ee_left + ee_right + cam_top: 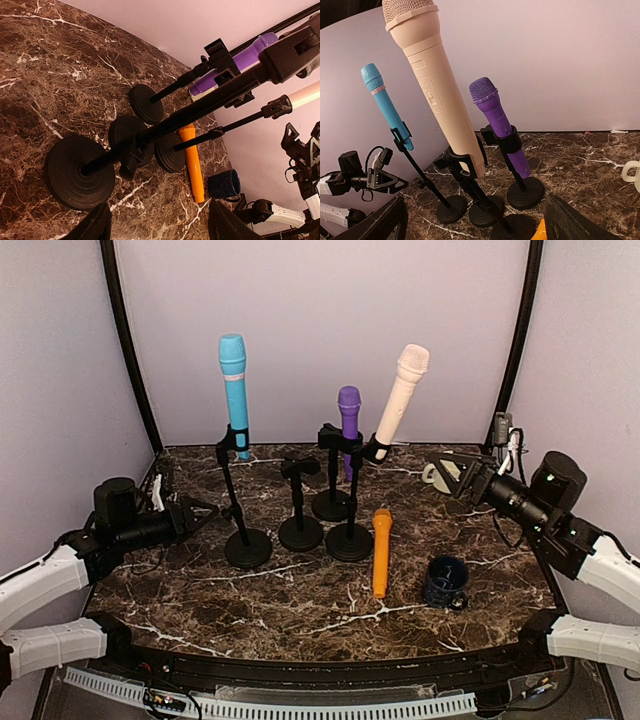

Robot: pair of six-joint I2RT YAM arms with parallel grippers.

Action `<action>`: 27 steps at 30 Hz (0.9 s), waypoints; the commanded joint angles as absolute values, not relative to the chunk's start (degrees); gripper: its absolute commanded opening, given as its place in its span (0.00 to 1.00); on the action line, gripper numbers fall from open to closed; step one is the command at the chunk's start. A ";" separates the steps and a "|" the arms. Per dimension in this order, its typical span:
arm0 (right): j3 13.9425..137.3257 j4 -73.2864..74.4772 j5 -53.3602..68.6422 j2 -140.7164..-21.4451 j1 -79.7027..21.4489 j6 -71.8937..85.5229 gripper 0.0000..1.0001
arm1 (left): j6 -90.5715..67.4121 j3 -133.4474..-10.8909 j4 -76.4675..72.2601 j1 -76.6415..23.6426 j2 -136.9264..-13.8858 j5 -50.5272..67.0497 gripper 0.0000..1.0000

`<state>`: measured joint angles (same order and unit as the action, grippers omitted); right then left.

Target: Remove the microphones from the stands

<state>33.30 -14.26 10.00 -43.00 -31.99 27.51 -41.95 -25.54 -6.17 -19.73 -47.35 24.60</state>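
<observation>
Three mics sit clipped in stands at the far middle of the table. The blue mic is on the left, the purple mic is farthest back, and the cream mic is on the right, leaning right. A bare stand rises among them, and an orange mic lies flat just nearer. Which mic is meant cannot be told. The right gripper faces the cream mic, while the left gripper sits low beside the blue mic's stand.

Each mic looks like a rigid, smooth plastic barrel, probably light and somewhat slippery. A clip holds each one low on the barrel. The best hold is therefore likely mid-barrel above the clip, clear of the mesh head, drawing the mic out along its own slant. The stands are thin with small round bases and may tip or drag, so the pole may need steadying.

The left fingers are spread with nothing between them. The right fingers are spread wide too, and empty.

A dark blue cup stands upright at the near right, its inside too dark to read. A white mug at the far right is mostly hidden behind the right gripper, and its contents are not visible.
</observation>
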 commanded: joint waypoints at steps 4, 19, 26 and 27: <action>32.60 -17.70 8.45 -42.75 -32.52 28.47 0.95 | -46.86 -24.05 -12.99 -19.69 -51.32 24.09 0.60; 32.87 -18.70 8.63 -44.22 -32.52 28.48 0.95 | -48.96 -23.63 -23.82 -19.51 -61.78 23.37 0.36; 33.20 -19.02 8.98 -45.23 -32.52 28.64 0.96 | -49.84 -22.88 -25.61 -19.34 -63.01 23.01 0.32; 33.30 -19.09 9.06 -45.35 -32.51 28.62 0.96 | -49.90 -22.82 -25.64 -19.34 -63.06 22.91 0.32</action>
